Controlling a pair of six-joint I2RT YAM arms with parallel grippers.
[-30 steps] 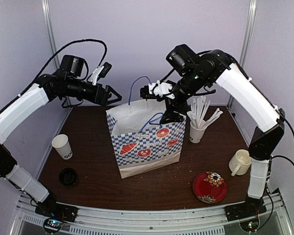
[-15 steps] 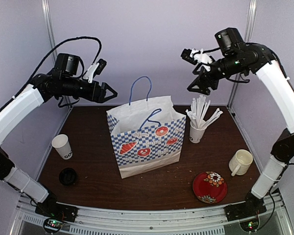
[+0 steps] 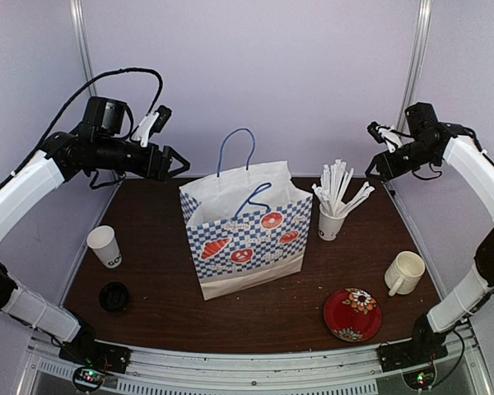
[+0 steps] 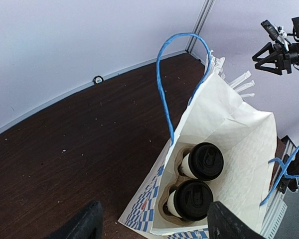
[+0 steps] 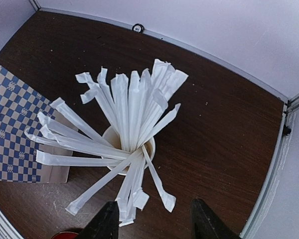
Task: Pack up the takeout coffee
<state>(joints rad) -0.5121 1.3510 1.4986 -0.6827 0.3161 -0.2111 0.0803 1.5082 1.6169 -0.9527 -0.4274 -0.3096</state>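
Note:
Two white takeout cups with black lids (image 4: 205, 160) (image 4: 193, 199) stand in a cardboard carrier inside the blue-checked paper bag (image 3: 243, 239), as the left wrist view shows. A third white cup (image 3: 104, 245), without a lid, stands at the table's left. A loose black lid (image 3: 114, 295) lies in front of it. My left gripper (image 3: 174, 162) hovers high to the left of the bag, open and empty (image 4: 157, 226). My right gripper (image 3: 379, 162) is high at the far right, open and empty (image 5: 157, 224), above the stirrer cup.
A cup of white stirrer sticks (image 3: 331, 222) stands right of the bag and also shows in the right wrist view (image 5: 129, 144). A cream mug (image 3: 403, 271) and a red flowered plate (image 3: 352, 313) sit at the front right. The bag's back blue handle stands up; the front one droops into the bag's mouth.
My right arm has moved from over the bag's mouth and swung away to the far right. My left arm has drawn back a little to the left.

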